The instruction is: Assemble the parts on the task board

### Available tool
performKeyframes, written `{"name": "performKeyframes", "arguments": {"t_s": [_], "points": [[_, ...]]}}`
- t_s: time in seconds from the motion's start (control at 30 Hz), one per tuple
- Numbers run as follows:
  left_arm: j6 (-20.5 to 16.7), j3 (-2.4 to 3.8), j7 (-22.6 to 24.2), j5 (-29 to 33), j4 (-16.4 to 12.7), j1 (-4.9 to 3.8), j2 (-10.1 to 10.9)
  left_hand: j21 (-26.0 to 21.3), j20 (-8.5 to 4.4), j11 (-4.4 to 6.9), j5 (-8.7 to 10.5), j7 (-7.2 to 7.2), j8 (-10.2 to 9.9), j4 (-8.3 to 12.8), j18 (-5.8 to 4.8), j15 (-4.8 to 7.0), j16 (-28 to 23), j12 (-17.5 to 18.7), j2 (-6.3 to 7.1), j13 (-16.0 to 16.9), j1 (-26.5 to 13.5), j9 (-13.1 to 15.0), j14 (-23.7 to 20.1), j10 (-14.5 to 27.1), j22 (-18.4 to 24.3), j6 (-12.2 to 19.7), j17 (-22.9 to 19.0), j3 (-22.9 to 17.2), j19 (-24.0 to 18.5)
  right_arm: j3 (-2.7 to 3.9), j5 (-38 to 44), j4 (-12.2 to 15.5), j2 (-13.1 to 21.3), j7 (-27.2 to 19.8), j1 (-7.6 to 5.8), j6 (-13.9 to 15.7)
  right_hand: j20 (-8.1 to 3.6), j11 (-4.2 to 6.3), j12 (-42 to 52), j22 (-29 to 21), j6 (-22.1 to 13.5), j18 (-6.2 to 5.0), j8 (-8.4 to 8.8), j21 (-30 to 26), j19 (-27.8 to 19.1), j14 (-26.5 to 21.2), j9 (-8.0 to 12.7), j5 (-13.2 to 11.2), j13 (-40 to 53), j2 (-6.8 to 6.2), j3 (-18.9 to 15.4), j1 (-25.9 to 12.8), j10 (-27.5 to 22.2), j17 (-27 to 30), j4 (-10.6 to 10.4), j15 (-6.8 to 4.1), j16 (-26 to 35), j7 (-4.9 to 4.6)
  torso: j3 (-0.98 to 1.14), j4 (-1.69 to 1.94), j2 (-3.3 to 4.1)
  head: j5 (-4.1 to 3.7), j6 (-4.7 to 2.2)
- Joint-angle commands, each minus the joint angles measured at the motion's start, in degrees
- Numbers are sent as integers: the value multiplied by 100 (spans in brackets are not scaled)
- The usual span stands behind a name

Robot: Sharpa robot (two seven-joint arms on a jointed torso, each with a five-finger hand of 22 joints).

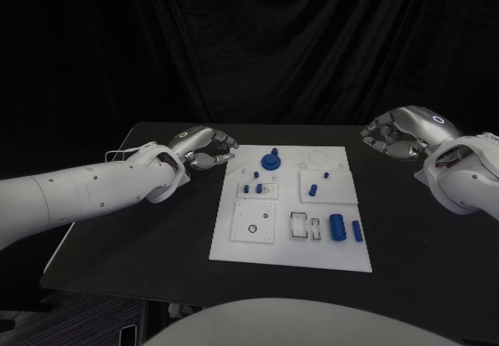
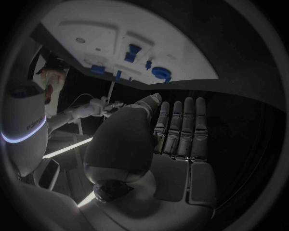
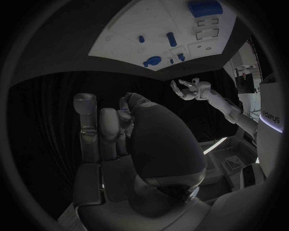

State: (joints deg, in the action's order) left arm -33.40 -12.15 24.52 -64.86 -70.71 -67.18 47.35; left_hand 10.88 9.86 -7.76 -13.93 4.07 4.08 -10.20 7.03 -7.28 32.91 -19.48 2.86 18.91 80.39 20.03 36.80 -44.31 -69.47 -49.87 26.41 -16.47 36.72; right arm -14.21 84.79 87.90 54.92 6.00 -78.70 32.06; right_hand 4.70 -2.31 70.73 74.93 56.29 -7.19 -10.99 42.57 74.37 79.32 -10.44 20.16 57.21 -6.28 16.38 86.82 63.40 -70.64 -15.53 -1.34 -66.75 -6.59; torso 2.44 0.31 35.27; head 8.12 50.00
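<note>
The white task board [image 1: 247,244] lies mid-table, also seen in the wrist views [image 2: 180,43] [image 3: 120,33]. On it, a round blue part with a peg [image 1: 272,160] [image 2: 161,72] [image 3: 151,61] stands near the far edge. Several small blue pegs [image 1: 259,188] stand in the middle blocks. A large blue cylinder [image 1: 337,226] [image 3: 204,8] and a thinner one [image 1: 357,231] lie at the near right. My left hand [image 1: 206,150] [image 2: 171,139] hovers off the board's far left corner, fingers apart, holding nothing. My right hand [image 1: 395,137] [image 3: 129,144] hangs beyond the far right corner, likewise empty.
The black table [image 1: 146,231] ends close behind both hands, with a dark curtain beyond it. Bare tabletop runs along both sides of the board. My left hand [image 3: 191,90] also appears across the board in the right wrist view.
</note>
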Motion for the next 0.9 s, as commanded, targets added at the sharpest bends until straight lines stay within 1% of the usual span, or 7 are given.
{"name": "performKeyframes", "arguments": {"t_s": [0.03,0.13,0.37,0.5,0.7,0.77,0.9], "points": [[866,4,1343,2383,-298,-5,150,-469,68,-135,-83,70,-19,-99,-109,-136,-393,-108,-142,-10,22,-38,-401,272,290,19,-314,121,-490,3,15,19,-123,143,-84,-391,14,-15,-260,366,-28,-112,27,-217,-100,-80,8,63,-339,9,50,90,-314,69,11,16,95,-41,-9,31,-7,-17,0],[1557,4,1649,3565,-607,-4,305,-755,150,-281,-275,123,-32,-180,-161,-259,-750,-133,-262,-96,78,-93,-750,691,744,120,-642,251,-1094,3,17,-33,-278,124,-126,-529,32,-48,-954,298,42,-170,-28,-619,-284,-252,-25,565,-1181,-90,190,244,-1168,209,114,40,287,-64,-29,65,-1,-50,0],[2547,5,1979,5133,-1124,47,495,-747,303,-411,-765,289,-39,-118,-107,-376,-1222,-185,-509,-424,388,-309,-1169,1373,1601,566,-1224,450,-1483,3,137,-282,-540,34,35,-727,74,-133,-1524,331,-127,-160,2,-601,-284,-234,-64,635,-1693,-165,321,277,-1862,152,181,100,199,-143,-125,178,32,-187,0],[2794,6,2116,5376,-1295,153,562,-747,308,-348,-779,332,-25,-143,-87,-354,-1486,-146,-537,-618,409,-418,-1501,1637,1905,683,-1505,532,-1701,3,161,-415,-630,-7,151,-726,98,-181,-1787,348,-219,-151,26,-539,-263,-197,-79,623,-1855,-185,370,277,-2153,87,217,136,105,-182,-156,211,47,-263,0],[3125,6,2322,5538,-1569,419,714,-810,364,-99,-863,231,-45,-312,10,-311,-2327,124,-669,-1195,340,-837,-2573,2457,3490,1293,-2232,819,-2433,2,443,-462,-631,47,323,-720,217,-379,-2481,304,-511,-173,84,-702,-453,-374,-113,495,-2397,-204,384,186,-2812,146,294,296,148,-219,-259,406,114,-551,0],[3177,6,2353,5553,-1638,469,755,-834,377,-62,-922,103,-69,-329,4,-334,-2476,269,-724,-1361,332,-1005,-2769,2746,3966,1659,-2357,930,-2639,2,497,-464,-614,67,360,-708,271,-445,-2704,337,-553,-150,70,-517,-397,-313,-137,464,-2618,-207,380,150,-2904,70,317,345,16,-203,-293,453,141,-644,0],[3250,6,2398,5572,-1790,559,837,-843,393,-58,-985,96,-63,-315,13,-339,-2529,280,-772,-1457,346,-1079,-2850,2848,4214,1730,-2423,1026,-2726,2,559,-476,-574,110,431,-713,339,-543,-3058,357,-598,-132,57,-356,-342,-334,-161,436,-2929,-214,374,87,-3096,137,325,415,31,-206,-341,499,184,-781,0]]}}
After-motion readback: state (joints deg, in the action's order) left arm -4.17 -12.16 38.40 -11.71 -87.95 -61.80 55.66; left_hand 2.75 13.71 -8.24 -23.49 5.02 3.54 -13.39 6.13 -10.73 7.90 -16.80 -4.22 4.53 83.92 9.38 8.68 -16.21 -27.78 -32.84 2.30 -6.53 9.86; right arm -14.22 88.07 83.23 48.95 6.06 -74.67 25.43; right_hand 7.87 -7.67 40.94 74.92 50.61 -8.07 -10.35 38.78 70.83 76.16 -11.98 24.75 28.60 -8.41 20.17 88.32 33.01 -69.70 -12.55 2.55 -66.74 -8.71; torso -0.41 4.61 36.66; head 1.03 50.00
